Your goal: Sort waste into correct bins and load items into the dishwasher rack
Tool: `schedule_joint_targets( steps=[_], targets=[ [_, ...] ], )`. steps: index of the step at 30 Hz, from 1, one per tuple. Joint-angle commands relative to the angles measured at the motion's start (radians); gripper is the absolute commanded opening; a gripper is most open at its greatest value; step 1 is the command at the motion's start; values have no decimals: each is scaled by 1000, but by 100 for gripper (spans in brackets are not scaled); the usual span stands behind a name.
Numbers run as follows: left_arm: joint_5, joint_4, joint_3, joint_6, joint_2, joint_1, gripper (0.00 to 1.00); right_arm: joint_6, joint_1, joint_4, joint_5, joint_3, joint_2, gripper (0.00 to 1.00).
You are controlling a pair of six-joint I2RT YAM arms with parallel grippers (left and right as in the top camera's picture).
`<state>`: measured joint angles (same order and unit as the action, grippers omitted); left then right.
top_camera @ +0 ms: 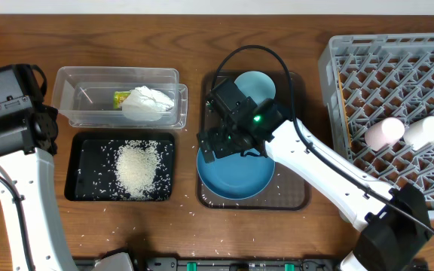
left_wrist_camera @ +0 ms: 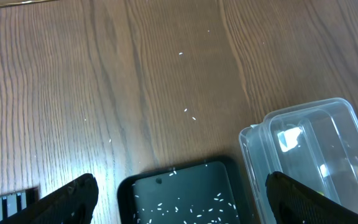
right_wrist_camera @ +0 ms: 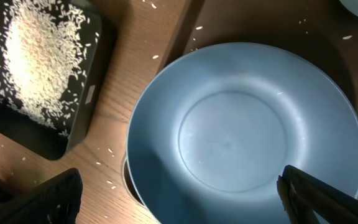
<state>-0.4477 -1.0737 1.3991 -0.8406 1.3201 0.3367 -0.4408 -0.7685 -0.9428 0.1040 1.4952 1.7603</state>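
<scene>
The large dark-blue bowl (top_camera: 236,177) (right_wrist_camera: 241,130) sits empty on the brown serving tray (top_camera: 292,199). My right gripper (top_camera: 218,139) (right_wrist_camera: 188,202) hovers open over the bowl's left rim, holding nothing. Behind it is the small light-blue bowl (top_camera: 258,84). A pale pink cup (top_camera: 383,132) and a white cup (top_camera: 425,129) lie in the grey dishwasher rack (top_camera: 337,68). The clear tub (top_camera: 74,79) (left_wrist_camera: 328,155) holds a white tissue (top_camera: 148,102) and a green-yellow wrapper (top_camera: 120,97). Rice (top_camera: 136,167) is piled in the black tray (top_camera: 77,188) (left_wrist_camera: 185,186). My left gripper (left_wrist_camera: 182,196) is open above that tray's corner.
Stray rice grains (top_camera: 202,252) lie scattered on the wooden table in front of the trays and on the brown tray. The left arm (top_camera: 10,113) stands at the table's left edge. The right arm's base (top_camera: 390,233) is at the front right.
</scene>
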Motion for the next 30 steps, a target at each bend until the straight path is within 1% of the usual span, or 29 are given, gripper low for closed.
schedule_joint_targets(
  steps=[1,8,15,18,20,24,30],
  targets=[
    [-9,-3,3,-2,1,3,89,-28,-5,10,18,1,-4,99],
    [-9,-3,3,-2,1,3,89,-128,-9,37,85,0,-4,99],
    [-8,-3,3,-2,1,3,89,-127,-13,32,69,0,-4,99],
    [-9,-3,3,-2,1,3,89,-127,-9,24,13,0,-4,99],
    [-9,-3,3,-2,1,3,89,-111,2,24,-6,1,-4,99],
    [-9,-3,3,-2,1,3,89,-10,42,27,-6,3,-4,99],
    [-9,-3,3,-2,2,3,89,-3,127,16,-35,3,-4,99]
  ],
)
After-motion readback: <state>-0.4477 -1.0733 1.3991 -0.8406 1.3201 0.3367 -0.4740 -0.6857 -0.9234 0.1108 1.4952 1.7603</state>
